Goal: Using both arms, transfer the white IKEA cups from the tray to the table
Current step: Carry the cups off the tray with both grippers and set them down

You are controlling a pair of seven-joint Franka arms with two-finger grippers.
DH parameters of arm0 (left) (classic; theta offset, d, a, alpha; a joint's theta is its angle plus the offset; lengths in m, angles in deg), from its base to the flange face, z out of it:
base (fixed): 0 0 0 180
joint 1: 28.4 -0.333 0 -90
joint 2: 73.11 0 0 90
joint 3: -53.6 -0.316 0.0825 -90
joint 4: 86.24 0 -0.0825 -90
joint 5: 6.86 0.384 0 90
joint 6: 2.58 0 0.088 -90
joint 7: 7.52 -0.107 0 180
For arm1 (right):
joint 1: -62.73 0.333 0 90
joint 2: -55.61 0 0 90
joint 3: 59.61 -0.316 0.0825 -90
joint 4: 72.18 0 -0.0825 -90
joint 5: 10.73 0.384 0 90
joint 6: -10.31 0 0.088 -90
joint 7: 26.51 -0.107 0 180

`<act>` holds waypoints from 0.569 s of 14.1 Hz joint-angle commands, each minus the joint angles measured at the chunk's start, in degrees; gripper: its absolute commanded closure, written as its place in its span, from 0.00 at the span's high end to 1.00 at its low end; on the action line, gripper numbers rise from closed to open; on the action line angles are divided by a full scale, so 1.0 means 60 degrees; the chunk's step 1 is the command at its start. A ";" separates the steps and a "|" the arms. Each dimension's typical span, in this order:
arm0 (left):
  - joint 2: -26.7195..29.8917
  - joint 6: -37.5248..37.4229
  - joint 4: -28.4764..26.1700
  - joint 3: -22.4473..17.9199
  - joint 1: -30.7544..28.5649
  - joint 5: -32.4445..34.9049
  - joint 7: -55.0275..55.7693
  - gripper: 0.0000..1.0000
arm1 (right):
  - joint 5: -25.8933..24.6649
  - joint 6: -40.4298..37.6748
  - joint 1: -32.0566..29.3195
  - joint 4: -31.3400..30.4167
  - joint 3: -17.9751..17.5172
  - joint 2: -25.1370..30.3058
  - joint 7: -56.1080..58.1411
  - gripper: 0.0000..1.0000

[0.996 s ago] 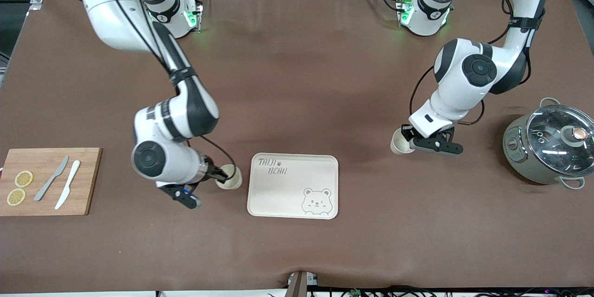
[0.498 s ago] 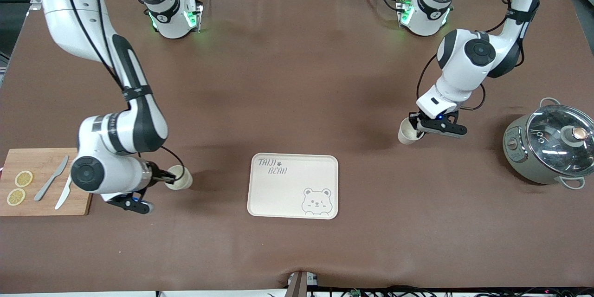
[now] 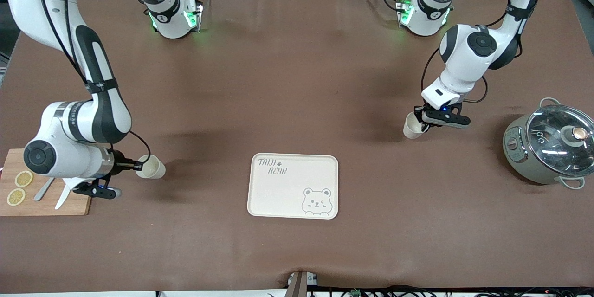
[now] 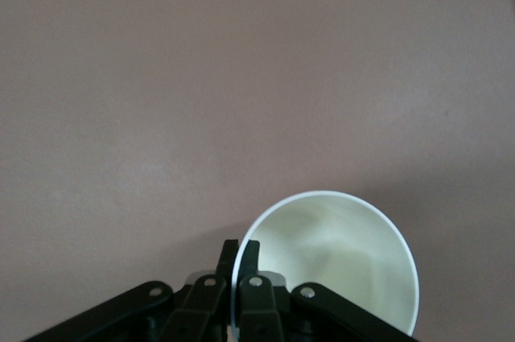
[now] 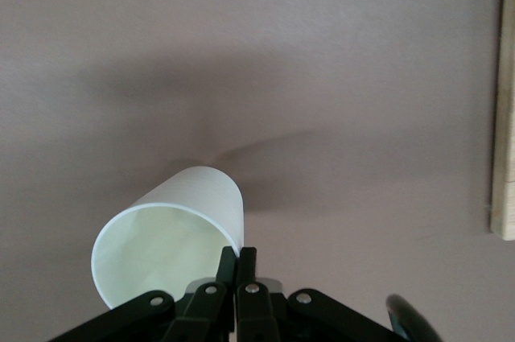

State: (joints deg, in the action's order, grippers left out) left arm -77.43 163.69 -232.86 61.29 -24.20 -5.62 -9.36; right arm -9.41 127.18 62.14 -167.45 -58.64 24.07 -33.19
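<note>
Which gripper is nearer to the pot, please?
Left. The left gripper holds a cup beside the pot; the right gripper holds its cup by the cutting board, at the right arm's end.

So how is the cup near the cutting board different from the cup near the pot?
The right gripper pinches one white cup beside the cutting board, while the left gripper pinches the other white cup near the pot. The right arm's cup sits lower in the front view. Both look alike: plain, cream-white, empty, each held by its rim wall, neither on the bear tray.
</note>
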 commanded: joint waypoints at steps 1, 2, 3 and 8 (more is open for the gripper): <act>0.0369 0.0325 -0.0553 0.0154 -0.0290 -0.0061 -0.0366 0.00 | -0.0146 0.0735 -0.0442 -0.1243 -0.0191 0.0656 0.0657 0.00; 0.0442 0.0326 -0.0612 0.0154 -0.0291 -0.0061 -0.0410 0.00 | -0.0146 0.0940 -0.0617 -0.1420 -0.0191 0.0657 0.0789 0.00; 0.0457 0.0326 -0.0656 0.0154 -0.0320 -0.0061 -0.0425 0.00 | -0.0146 0.1174 -0.0720 -0.1566 -0.0191 0.0657 0.1051 0.00; 0.0457 0.0326 -0.0861 0.0169 -0.0349 -0.0061 -0.0455 0.00 | -0.0146 0.1308 -0.1044 -0.1656 -0.0191 0.0569 0.1391 0.00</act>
State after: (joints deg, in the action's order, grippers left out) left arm -76.86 164.96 -235.97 61.30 -25.36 -5.62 -10.94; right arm -9.43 134.34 57.35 -175.04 -58.71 25.80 -25.53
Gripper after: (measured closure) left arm 0.965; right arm 0.982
